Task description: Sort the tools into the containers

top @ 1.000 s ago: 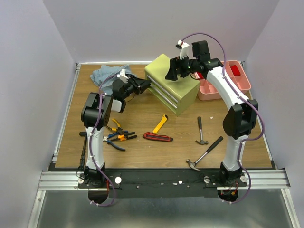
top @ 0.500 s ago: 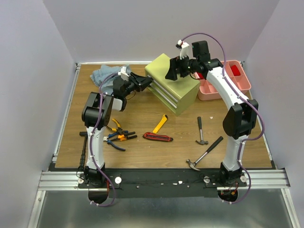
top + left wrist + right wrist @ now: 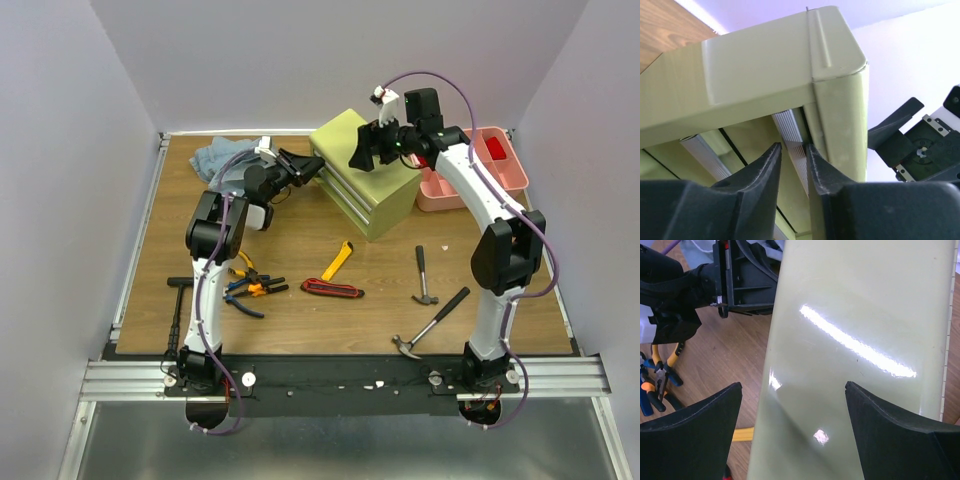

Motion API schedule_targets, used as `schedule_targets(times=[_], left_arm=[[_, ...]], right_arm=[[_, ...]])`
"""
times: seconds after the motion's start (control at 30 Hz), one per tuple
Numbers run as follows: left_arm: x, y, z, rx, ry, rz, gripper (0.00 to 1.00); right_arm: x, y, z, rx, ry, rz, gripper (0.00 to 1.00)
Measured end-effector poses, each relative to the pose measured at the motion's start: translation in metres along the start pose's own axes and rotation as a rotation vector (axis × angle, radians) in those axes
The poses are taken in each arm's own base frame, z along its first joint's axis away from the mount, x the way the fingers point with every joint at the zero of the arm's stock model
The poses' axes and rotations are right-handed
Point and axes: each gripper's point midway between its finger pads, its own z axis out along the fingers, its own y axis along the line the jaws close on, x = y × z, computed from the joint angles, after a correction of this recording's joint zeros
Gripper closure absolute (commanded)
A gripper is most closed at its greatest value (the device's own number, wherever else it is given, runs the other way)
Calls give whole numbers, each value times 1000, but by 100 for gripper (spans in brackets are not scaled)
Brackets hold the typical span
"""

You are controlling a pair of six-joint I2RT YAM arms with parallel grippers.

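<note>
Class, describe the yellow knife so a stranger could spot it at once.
Find the yellow-green chest at the back of the table. In front of its near corner lies the yellow knife, slanted. The red-black tool beside it is darker.

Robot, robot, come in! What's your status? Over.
Left tool shut on top drawer edge of chest. Right tool open over chest top. Hammers, pliers unsorted on table. Nothing seen blocking drawer.
</note>
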Motion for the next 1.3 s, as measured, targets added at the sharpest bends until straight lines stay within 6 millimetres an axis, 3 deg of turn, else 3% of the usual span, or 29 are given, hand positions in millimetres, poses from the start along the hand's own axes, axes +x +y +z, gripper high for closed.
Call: schedule_targets(times=[0.1,0.13,0.23,0.5,0.8,0.83,0.93,1.03,1.3], left_arm=[[1,-3,2,27,-1,-7,80],[2,-4,2,31,-4,-15,90],[2,-5,2,35,-4,-39,99],[2,-5,-5,21,-32,-88,100],[-1,-15,-39,-37,-21,-58,100],[-3,-17,-41,-39,-22,-52,86],[-7,-23,-45,-38,-25,-32,64],[-9,-20,-44,-53,-23,-33,55],[-5,-17,-22,-32,5,-22,54]], right_arm=[[0,0,0,0,0,0,7],[0,1,0,-1,1,0,7],[0,2,1,-3,2,-2,6],[1,4,5,14,5,-12,6],[-4,-4,11,50,-13,-36,5],[-4,-4,11,52,-15,-40,5],[-5,-6,13,55,-18,-50,4],[-6,-7,13,59,-22,-57,4],[-6,-9,14,64,-27,-76,4]])
